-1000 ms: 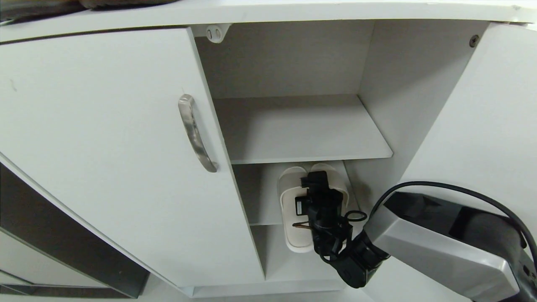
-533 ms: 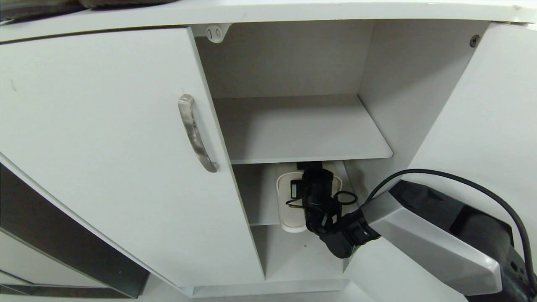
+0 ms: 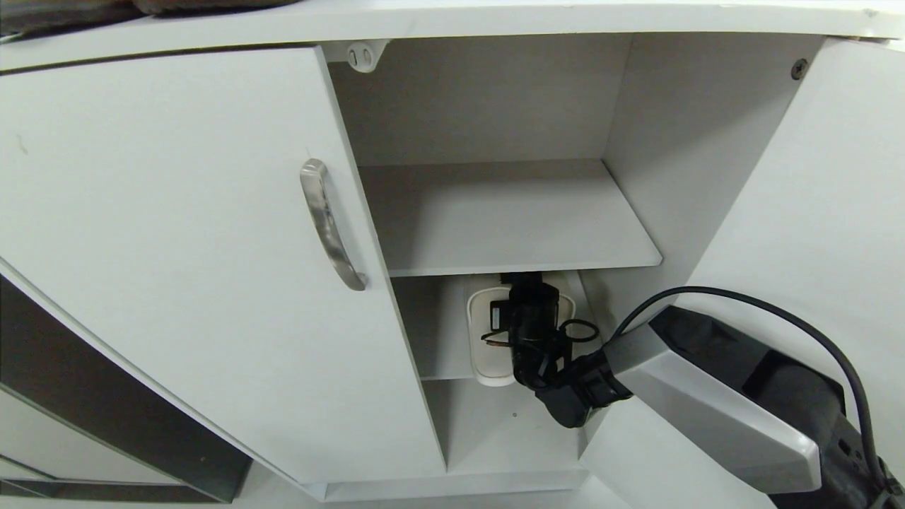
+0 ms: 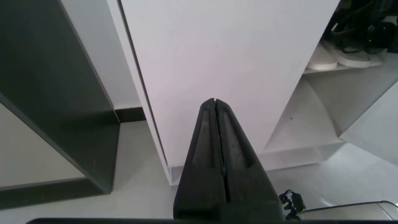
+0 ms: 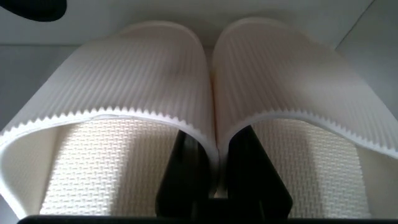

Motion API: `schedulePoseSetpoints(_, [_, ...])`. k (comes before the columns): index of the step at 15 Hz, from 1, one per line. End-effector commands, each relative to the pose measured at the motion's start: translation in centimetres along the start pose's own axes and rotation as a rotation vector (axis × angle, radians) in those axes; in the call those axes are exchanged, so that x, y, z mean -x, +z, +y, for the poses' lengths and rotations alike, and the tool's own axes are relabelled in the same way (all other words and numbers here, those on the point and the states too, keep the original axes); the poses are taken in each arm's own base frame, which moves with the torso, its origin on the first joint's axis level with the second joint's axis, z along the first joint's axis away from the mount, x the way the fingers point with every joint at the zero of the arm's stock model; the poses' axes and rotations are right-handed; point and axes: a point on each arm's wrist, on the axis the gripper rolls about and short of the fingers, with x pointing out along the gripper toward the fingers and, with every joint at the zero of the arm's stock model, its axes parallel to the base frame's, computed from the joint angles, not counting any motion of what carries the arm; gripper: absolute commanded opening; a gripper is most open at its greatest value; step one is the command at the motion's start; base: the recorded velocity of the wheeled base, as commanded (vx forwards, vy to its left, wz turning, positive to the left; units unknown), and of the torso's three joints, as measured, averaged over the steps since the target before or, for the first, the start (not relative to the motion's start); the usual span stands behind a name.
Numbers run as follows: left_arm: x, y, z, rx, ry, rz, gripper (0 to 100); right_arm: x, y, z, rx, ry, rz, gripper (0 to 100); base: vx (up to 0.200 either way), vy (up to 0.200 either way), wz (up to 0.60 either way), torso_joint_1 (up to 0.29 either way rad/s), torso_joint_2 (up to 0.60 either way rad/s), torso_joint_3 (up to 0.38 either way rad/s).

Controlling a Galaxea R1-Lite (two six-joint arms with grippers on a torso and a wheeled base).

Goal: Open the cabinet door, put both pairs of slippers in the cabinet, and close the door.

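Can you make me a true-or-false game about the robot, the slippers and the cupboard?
1. The right gripper pinches a pair of white slippers. True.
2. The slippers are lying on the floor. False: they are inside the cabinet, at the lower shelf, beneath the top shelf.
3. Both doors are open. False: the left door is shut; the right door is open.
4. The left gripper has its jaws shut on nothing. True.
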Motion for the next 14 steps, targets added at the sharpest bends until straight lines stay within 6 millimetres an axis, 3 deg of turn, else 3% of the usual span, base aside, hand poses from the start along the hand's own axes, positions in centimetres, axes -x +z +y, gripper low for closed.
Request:
schedulePoseSetpoints(1, [0.0, 0.0, 0.0, 0.000, 0.000, 0.001, 0, -0.1, -0.3, 0.0, 0.004, 0.000, 0.004, 0, 0.000, 0.000, 0.00, 0.000, 0.00, 0.000])
schedulePoseSetpoints(4, [0.0, 0.0, 0.0, 0.000, 0.002, 0.001, 0, -0.1, -0.4, 0.0, 0.005, 0.000, 0.006, 0, 0.000, 0.000, 0.00, 0.000, 0.00, 0.000])
schedulePoseSetpoints(5, [0.0, 0.0, 0.0, 0.000, 0.002, 0.001, 0, -0.1, -0.4, 0.0, 0.005, 0.000, 0.006, 100, 0.000, 0.000, 0.00, 0.000, 0.00, 0.000])
schedulePoseSetpoints(9, [0.0, 0.0, 0.0, 0.002, 0.002, 0.001, 0, 1.5, -0.8, -0.2, 0.051, 0.014, 0.046, 100, 0.000, 0.000, 0.00, 0.000, 0.00, 0.000])
schedulePoseSetpoints(11, [0.0, 0.0, 0.0, 0.002, 0.002, 0.001, 0, 3.4, 0.2, -0.3, 0.063, 0.036, 0.059, 100, 0.000, 0.000, 0.00, 0.000, 0.00, 0.000])
schedulePoseSetpoints(14, [0.0, 0.0, 0.0, 0.002, 0.008, 0.002, 0, 8.3, 2.4, -0.2, 0.052, 0.098, 0.040, 100, 0.000, 0.000, 0.00, 0.000, 0.00, 0.000])
